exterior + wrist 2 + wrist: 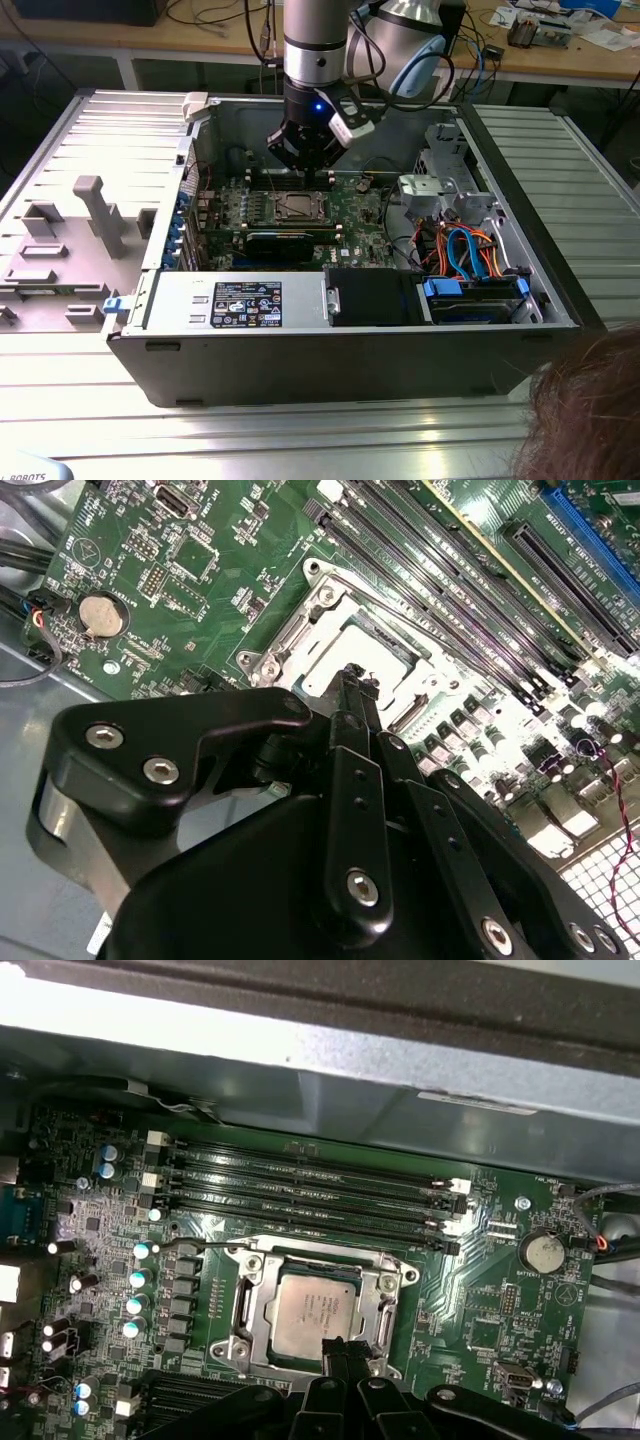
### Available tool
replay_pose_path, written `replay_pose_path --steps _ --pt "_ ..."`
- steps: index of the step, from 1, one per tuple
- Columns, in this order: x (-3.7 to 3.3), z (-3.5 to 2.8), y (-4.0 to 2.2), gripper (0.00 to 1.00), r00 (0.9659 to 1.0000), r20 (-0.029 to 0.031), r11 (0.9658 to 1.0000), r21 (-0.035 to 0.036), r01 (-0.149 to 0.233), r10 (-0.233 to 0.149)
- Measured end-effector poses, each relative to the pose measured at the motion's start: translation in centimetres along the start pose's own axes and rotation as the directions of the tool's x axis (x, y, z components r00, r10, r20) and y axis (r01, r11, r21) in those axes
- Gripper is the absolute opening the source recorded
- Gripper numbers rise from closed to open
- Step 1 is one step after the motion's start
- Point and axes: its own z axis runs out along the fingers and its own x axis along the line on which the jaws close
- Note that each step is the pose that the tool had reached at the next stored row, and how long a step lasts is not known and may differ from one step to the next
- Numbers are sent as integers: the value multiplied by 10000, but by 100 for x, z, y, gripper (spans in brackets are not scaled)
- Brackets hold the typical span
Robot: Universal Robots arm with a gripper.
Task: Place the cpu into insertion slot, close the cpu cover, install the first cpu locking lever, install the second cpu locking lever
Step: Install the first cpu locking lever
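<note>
The cpu point(314, 1310), a silver-grey square chip, lies in the insertion slot point(300, 207) on the green board. The cpu cover point(254, 1306), a silver frame, lies flat around it, and the chip shows through its window. A thin locking lever point(205, 1245) runs along the socket edge nearest the memory slots. In the second wrist view the chip point(372, 656) glares white. My gripper point(340, 1346) hangs just above the socket's edge, fingers pressed together with nothing between them. It is also seen from behind point(350, 675) and from outside point(306, 172), above the board.
Long black memory slots point(310, 1195) run beside the socket. A coin battery point(545, 1252) sits on the board. A long black card point(290, 240), a grey power supply point(240, 300) and a drive bay with coloured cables point(465, 250) crowd the case. A person's hair point(590, 410) shows at the exterior view's right.
</note>
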Motion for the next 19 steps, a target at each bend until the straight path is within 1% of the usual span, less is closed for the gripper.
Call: replay_pose_path --steps 10,19 --pt "0 0 0 11 9995 15 9995 -2 327 -327" --pt "0 0 0 11 9979 29 9979 -3 644 -644"
